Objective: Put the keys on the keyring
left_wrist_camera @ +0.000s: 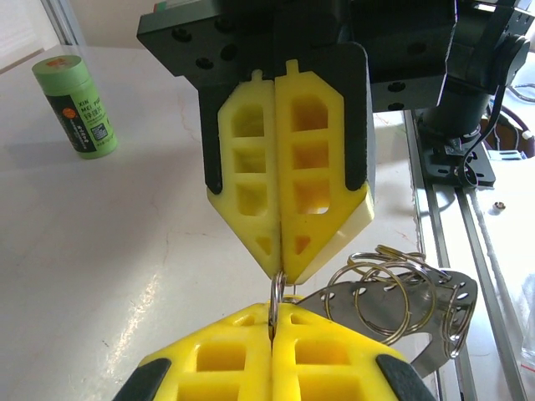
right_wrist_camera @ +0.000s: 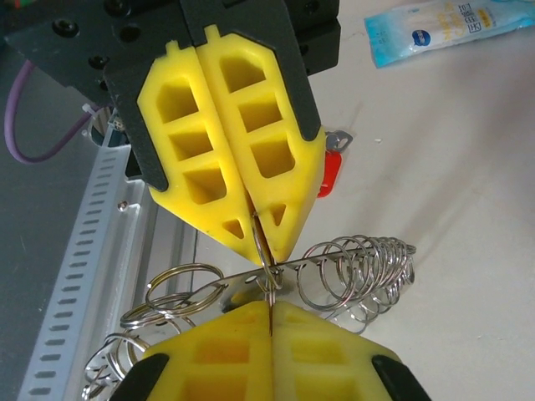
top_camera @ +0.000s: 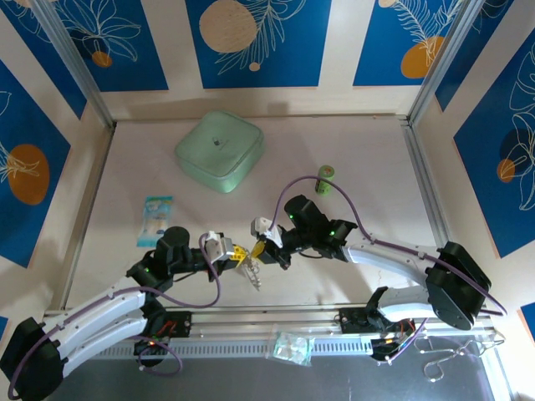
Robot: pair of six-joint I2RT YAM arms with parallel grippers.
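Bright, even overhead light; shadows are soft, a pale sheen streaks the worktop (left_wrist_camera: 125, 276), wrist-view foregrounds slightly blurred.

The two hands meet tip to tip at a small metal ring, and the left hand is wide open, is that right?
Not quite. The left hand is shut, clamped on the small metal ring, as the right wrist view shows. The rest holds: it meets the right hand tip to tip at that ring.

I can read dark lettering beginning "XIN" beside the green cylinder's (left_wrist_camera: 77, 106) dark label. The blue packet's (right_wrist_camera: 451, 29) print is too blurred.
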